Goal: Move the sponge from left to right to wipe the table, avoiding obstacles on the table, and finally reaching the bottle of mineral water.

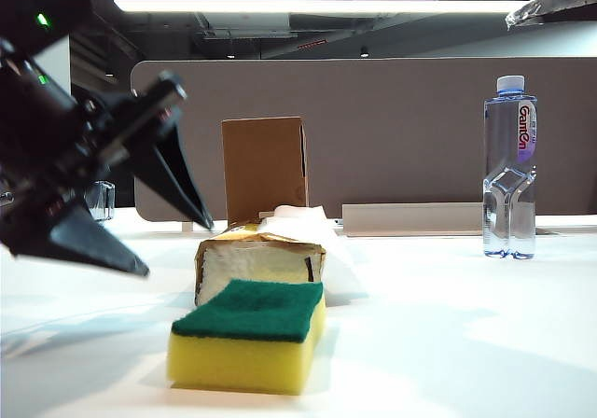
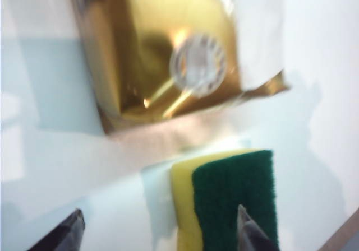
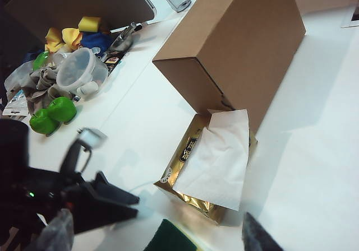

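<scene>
White and bare for most of its width, the counter runs back to a grey partition under a strip light; the sponge lies flat near the front, left of centre, green scouring side up, and nothing grips it; just behind it, very close or touching, sits the gold tissue pack with white tissue sticking out of its top; the upright cardboard box stands behind the pack; the water bottle stands well apart at the far right, upright with its white cap on; a clear glass mug is partly visible at the far left behind the arm.

The left gripper hangs above the counter to the left of the sponge, its dark fingers spread apart and released, holding nothing; in the left wrist view the sponge and the blurred gold pack lie below those fingertips, one tip overlapping the sponge's edge in the picture.

The right gripper is raised above the pack and box, looking down on them; its fingers stand wide and empty; a clutter of green, yellow and grey items lies at the counter's far side beyond the left arm.
</scene>
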`<state>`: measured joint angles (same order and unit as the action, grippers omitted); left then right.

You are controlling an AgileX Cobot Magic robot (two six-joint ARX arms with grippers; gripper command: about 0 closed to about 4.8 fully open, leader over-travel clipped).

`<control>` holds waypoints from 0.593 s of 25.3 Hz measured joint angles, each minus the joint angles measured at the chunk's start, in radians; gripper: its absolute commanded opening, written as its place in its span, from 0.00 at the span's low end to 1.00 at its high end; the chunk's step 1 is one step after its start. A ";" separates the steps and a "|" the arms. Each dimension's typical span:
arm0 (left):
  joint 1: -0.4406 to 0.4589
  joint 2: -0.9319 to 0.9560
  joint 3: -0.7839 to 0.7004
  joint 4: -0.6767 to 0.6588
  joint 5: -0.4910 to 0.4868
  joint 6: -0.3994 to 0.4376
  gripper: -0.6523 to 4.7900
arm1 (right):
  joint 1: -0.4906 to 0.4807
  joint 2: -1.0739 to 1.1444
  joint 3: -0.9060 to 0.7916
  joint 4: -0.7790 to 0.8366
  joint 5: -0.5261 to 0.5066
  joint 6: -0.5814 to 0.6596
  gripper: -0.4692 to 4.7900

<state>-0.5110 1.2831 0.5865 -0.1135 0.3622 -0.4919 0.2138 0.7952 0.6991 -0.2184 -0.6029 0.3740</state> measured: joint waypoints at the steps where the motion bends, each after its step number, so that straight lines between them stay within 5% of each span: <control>1: 0.015 -0.034 0.018 -0.028 -0.006 0.026 0.76 | 0.000 0.000 0.000 0.000 0.000 0.000 0.82; 7: 0.021 -0.093 0.159 -0.212 -0.171 0.215 0.76 | 0.000 0.000 0.000 0.000 0.000 -0.002 0.83; 11: 0.028 -0.101 0.217 -0.220 -0.306 0.306 0.76 | 0.000 0.000 0.000 0.000 0.001 -0.005 0.83; 15: 0.078 -0.120 0.266 -0.219 -0.340 0.399 0.76 | 0.000 0.000 0.000 0.000 0.000 -0.005 0.83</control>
<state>-0.4332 1.1633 0.8520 -0.3321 0.0227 -0.0933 0.2134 0.7948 0.6991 -0.2188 -0.6033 0.3687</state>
